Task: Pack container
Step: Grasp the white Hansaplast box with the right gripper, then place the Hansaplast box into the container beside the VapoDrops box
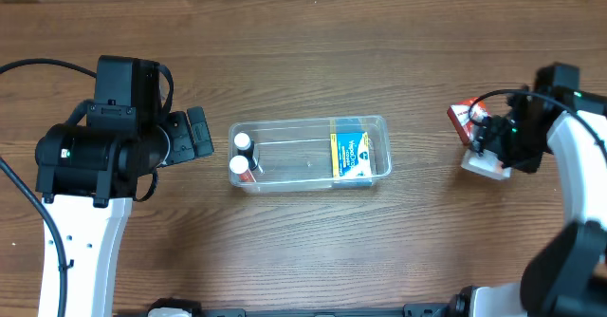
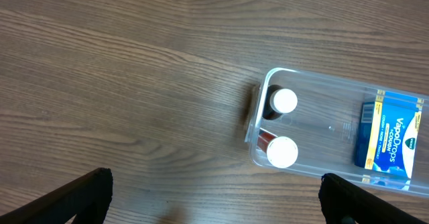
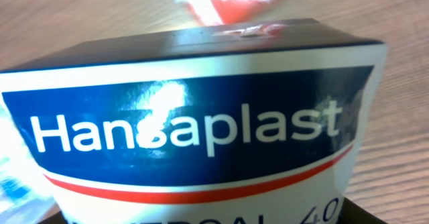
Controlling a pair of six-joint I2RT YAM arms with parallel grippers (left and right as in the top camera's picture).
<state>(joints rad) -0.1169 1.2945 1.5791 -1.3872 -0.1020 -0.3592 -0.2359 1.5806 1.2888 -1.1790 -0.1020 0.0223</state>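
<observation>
The clear container (image 1: 308,121) lies at the table's middle. It holds two white-capped bottles (image 1: 241,153) at its left end and a blue and yellow VapoDrops box (image 1: 351,154) at its right end. In the left wrist view the container (image 2: 322,110), the bottles (image 2: 283,127) and the box (image 2: 392,133) all show. My left gripper (image 2: 214,194) is open and empty, above bare table left of the container (image 1: 199,135). My right gripper (image 1: 491,144) is at the far right, shut on a white and blue Hansaplast box (image 3: 201,130), which also shows in the overhead view (image 1: 484,165).
A red and white packet (image 1: 462,118) lies just beyond the Hansaplast box, and shows as a red blur in the right wrist view (image 3: 234,3). The table is brown wood. The container's middle section holds nothing.
</observation>
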